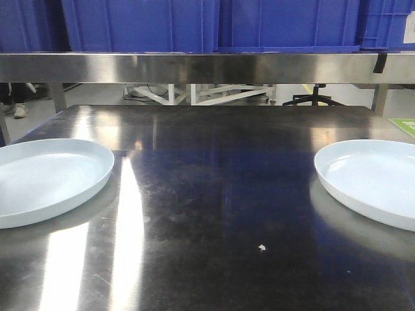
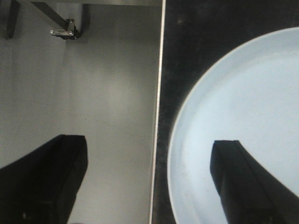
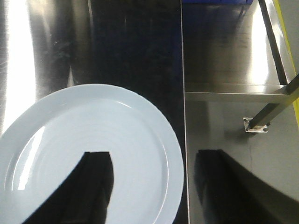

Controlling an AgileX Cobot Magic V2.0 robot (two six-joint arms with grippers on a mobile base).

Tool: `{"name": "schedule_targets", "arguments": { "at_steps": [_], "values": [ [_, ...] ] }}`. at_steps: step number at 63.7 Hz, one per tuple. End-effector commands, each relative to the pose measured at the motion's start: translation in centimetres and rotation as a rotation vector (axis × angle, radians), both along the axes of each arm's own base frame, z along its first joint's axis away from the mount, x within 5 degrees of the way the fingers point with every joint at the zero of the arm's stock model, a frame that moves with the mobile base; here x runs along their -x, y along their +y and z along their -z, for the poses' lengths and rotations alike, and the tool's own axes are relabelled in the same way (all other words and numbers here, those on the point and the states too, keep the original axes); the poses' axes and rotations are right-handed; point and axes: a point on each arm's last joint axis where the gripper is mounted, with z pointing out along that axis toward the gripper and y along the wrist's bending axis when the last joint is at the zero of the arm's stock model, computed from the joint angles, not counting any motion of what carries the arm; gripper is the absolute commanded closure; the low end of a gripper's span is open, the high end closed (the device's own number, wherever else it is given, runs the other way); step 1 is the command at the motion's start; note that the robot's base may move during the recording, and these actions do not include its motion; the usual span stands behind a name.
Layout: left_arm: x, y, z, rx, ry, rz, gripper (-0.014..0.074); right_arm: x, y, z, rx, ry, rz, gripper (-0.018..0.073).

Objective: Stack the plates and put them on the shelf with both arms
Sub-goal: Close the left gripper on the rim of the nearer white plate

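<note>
- Stainless steel table [image 1: 214, 194] carries two pale blue-white, glossy, shallow round plates, well apart. The left plate [image 1: 45, 178] lies at the table's left edge and the right plate [image 1: 376, 178] at its right edge. Nothing is stacked yet.
- The left gripper [image 2: 149, 142] is spread wide and empty. One dark finger [image 2: 247, 182] is over the left plate [image 2: 243, 102], the other beyond the table edge over the grey floor [image 2: 93, 93].
- The right gripper [image 3: 153, 155] mirrors it, also spread and empty, with one finger [image 3: 88, 186] over the right plate [image 3: 93, 121].
- Each arm is nearer its own plate, and each plate's outer rim lies between that arm's jaws. A round plate has no long axis, so the pinch likely goes across the rim.
- I cannot tell how high the fingers are above the rims.
- The steel shelf [image 1: 214, 67], under blue plastic crates [image 1: 142, 23], runs across the back.
</note>
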Motion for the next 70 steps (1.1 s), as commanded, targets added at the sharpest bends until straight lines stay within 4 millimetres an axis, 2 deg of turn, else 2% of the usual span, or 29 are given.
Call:
{"name": "schedule_targets", "arguments": {
  "at_steps": [1,23,66,70],
  "values": [
    [-0.6,0.0,-2.0,0.019,-0.11,0.0,0.0016,-0.6,0.0,-1.8,0.009,-0.101,-0.013,0.0062],
    [-1.0,-0.1,-1.1,0.021,-0.09,0.0,0.0016,-0.6,0.0,-1.8,0.009,-0.1,-0.013,0.0062],
    [-2.4,-0.4,2.2,0.02,-0.008,0.001,0.0017,-0.6,0.0,-1.8,0.008,-0.101,-0.013,0.0062],
    [-2.5,-0.4,2.6,0.018,0.002,0.001,0.0038,-0.6,0.0,-1.8,0.008,-0.102,-0.013,0.0062]
  ]
}}
